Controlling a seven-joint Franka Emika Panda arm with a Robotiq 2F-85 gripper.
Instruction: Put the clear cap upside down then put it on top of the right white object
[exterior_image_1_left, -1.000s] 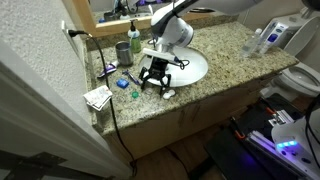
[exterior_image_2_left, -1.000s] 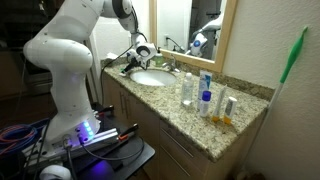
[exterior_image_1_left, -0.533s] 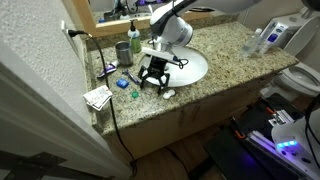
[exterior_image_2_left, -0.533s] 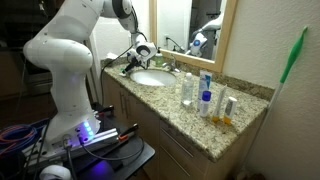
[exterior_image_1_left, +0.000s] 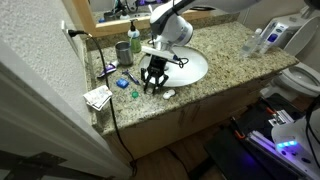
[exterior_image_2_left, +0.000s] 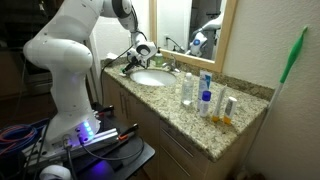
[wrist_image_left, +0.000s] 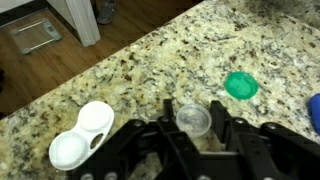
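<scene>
Granite bench (wrist_image_left: 150, 60) by the sink basin (exterior_image_1_left: 196, 68), jaws low over the stone.
Jaws drawn in on the clear cap (wrist_image_left: 194, 118), one finger touching each side of it. White object (wrist_image_left: 82, 135) lies flat just outside the jaws, apart from the cap. Green cap (wrist_image_left: 240, 86) lies near, beyond the jaws on the opposite side.

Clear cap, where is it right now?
In the wrist view, the clear cap sits on the granite counter between the gripper's fingers, green cap to its right.
</scene>
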